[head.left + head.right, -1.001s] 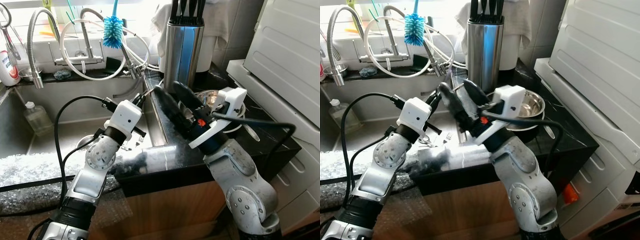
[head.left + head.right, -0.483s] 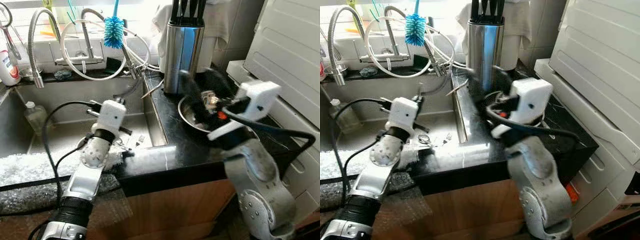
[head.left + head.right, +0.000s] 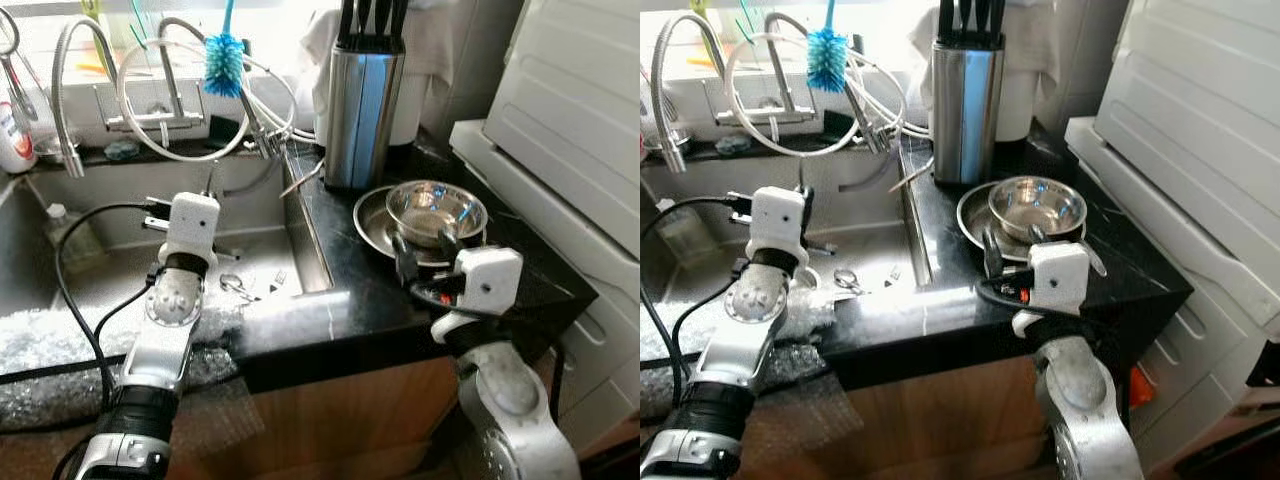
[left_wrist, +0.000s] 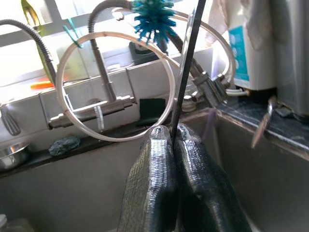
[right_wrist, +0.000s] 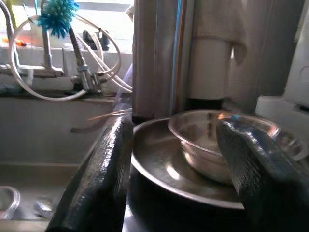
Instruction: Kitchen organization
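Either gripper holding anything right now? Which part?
Left gripper is shut on a thin dark rod, pinched at its lower end. Right gripper is open and empty, facing the steel bowl.

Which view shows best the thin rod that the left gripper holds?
The left wrist view: the rod rises close up from between the shut fingers of the left gripper. In the eye views it shows as a faint sliver above the left wrist, over the sink.
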